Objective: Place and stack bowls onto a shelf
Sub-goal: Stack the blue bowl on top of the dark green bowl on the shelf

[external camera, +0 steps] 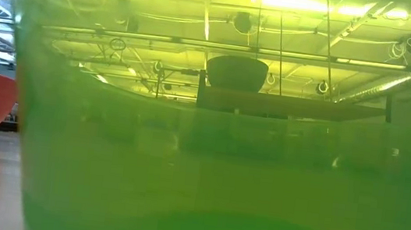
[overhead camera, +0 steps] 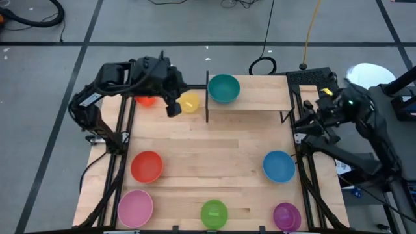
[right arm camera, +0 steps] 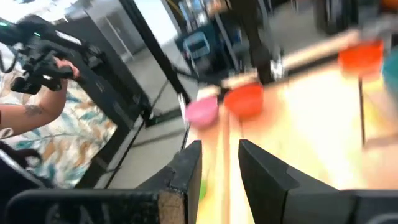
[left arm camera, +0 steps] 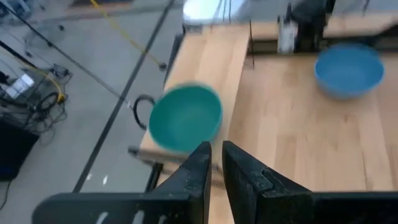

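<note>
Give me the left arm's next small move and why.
Probably draw the left gripper back to the left, away from the yellow bowl, keeping it high. Its narrow-gapped fingers hold nothing, and only the teal bowl sits on the shelf.

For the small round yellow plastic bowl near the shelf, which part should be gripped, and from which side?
Probably the rim, from above. The small round yellow plastic bowl sits upright on the light-wood tabletop with its mouth up, so one finger can go inside the wall and one outside. The left gripper is still high above the table.
</note>
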Robot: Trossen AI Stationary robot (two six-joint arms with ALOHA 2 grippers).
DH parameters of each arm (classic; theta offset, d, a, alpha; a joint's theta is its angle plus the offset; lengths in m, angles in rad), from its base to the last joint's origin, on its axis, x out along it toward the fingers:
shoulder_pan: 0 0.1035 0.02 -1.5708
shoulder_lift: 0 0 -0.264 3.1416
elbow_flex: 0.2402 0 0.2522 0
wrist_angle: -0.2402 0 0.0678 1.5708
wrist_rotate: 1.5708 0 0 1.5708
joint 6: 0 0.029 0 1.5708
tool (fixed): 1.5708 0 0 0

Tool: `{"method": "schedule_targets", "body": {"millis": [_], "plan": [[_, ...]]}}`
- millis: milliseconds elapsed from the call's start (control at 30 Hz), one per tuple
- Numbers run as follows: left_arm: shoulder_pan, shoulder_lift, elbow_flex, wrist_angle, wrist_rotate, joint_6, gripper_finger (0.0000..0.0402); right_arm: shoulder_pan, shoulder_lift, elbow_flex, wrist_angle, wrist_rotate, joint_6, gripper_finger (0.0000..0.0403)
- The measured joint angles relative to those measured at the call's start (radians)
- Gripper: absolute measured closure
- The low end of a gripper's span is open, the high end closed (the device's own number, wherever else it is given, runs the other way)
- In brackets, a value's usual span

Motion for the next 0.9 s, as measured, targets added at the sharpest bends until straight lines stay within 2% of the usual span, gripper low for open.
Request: {"method": "schedule_targets", "body": {"millis": [167,333,467,533,900], "plan": [[-0.018,-0.025,0.000,-0.084,-0.014,-0.015,0.0355,0.000,0.116,0.087,-0.274,0.026,-0.127,0.0305],[-0.018,-0.055,0.000,-0.177,-0.017,-0.072,0.0355,0.016,0.185,0.117,-0.492,0.161,-0.253,0.0305],[-0.018,-0.083,0.000,-0.252,-0.066,-0.111,0.0355,0.055,0.218,0.117,-0.634,0.303,-0.310,0.0305],[-0.018,-0.098,0.000,-0.242,-0.092,-0.119,0.0355,0.077,0.227,0.117,-0.655,0.364,-0.299,0.0305],[-0.018,-0.194,-0.002,-0.244,-0.093,-0.128,0.0355,0.239,0.245,0.117,-0.635,0.395,-0.077,0.0305]]}}
